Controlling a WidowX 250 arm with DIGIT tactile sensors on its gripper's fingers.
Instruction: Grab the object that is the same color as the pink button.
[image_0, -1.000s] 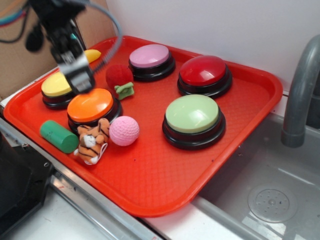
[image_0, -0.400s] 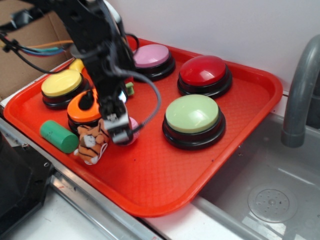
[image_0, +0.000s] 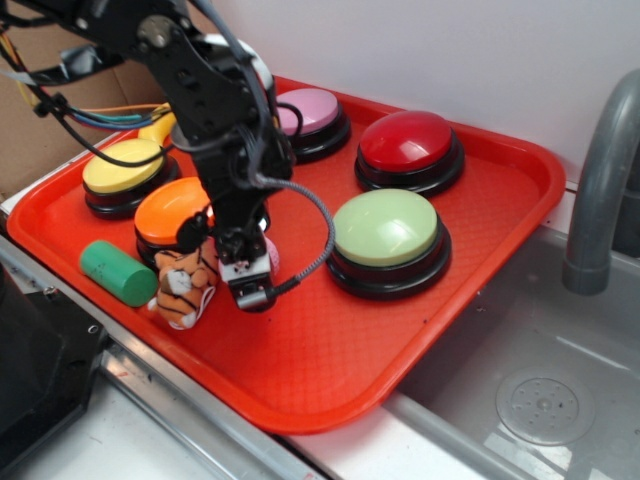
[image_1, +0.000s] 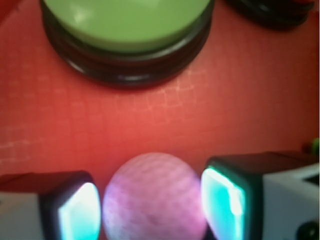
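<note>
We find the gripper (image_0: 252, 283) now lowered from above the yellow button (image_0: 123, 166) to the tray (image_0: 330, 340), its pads (image_1: 80, 212) now flanking the pink ball (image_1: 154, 197).

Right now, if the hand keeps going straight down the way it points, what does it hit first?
Most likely the pink ball, which sits between the hand's fingers in the wrist view. Just beneath it is the red tray. Depth is unclear, so actual contact can't be confirmed.
</note>
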